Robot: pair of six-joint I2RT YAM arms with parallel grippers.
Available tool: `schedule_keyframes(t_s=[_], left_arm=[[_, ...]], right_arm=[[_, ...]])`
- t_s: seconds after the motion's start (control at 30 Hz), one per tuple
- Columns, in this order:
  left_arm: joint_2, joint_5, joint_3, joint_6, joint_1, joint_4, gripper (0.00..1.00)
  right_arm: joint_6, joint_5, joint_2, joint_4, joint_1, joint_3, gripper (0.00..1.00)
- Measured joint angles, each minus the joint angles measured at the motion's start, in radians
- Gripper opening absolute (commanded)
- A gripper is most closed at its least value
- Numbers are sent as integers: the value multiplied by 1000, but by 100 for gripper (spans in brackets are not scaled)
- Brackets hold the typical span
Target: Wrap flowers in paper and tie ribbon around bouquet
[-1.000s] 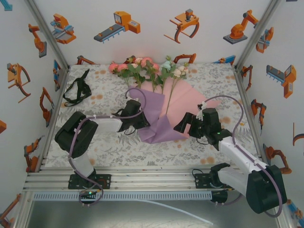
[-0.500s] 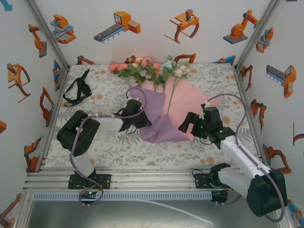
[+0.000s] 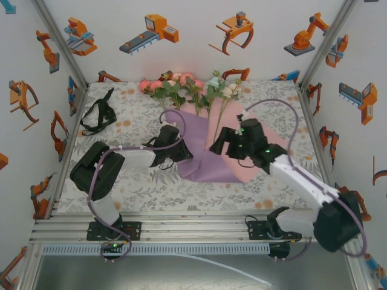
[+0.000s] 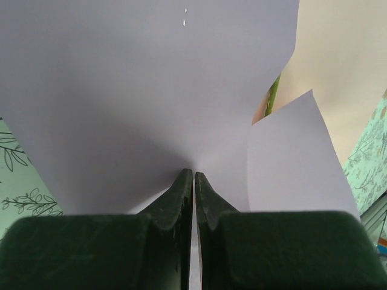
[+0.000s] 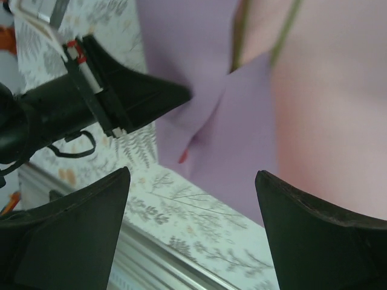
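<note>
The paper [image 3: 205, 158] lies mid-table, a lilac flap folded over its pale pink face [image 3: 248, 130]. The flowers [image 3: 181, 86] lie with blooms at the far edge and thin stalks [image 3: 216, 124] running down under the fold. My left gripper [image 3: 187, 156] is shut on the lilac flap's left edge; in the left wrist view the sheet [image 4: 151, 90] rises from between the closed tips [image 4: 193, 175]. My right gripper [image 3: 214, 144] hovers open over the fold with nothing between its fingers [image 5: 192, 175]. The black ribbon [image 3: 98, 112] lies far left.
The table has a floral cloth [image 3: 145, 181] and a metal rail [image 3: 181, 226] along its near edge. Patterned walls close in left, right and back. The left arm's fingers [image 5: 142, 96] show close ahead of my right gripper in the right wrist view.
The right arm has swung up and left, from the paper's lower right edge to over the fold near the stalks. The left gripper keeps its hold in place.
</note>
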Motion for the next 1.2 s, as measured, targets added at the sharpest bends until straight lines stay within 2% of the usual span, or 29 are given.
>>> schedule_keyframes(t_s=[0.2,0.27,0.5,0.57,0.67,0.87,0.97,1.2], left_arm=[[0,1,0,-1,6,4,13],[0,0,0,-1,6,4,13],[-14,2,-10,-17,14,24,16],[-32,4,-20,-31,26,34,20],[-82,7,-42,-46,51,43,30],[-282,-40,-87,-37,111,10,45],[-357,-83,-87,-12,112,-13,49],[-366,-151,-88,41,111,-66,54]], right_arm=[[128,-54,249,135,98,0,78],[167,-76,310,192,103,0,72],[267,-115,417,344,104,0,33],[291,-127,431,373,105,0,17],[305,-135,431,394,105,0,0],[280,-148,361,405,105,0,0],[249,-140,297,399,105,0,0],[180,-42,179,333,105,-32,0]])
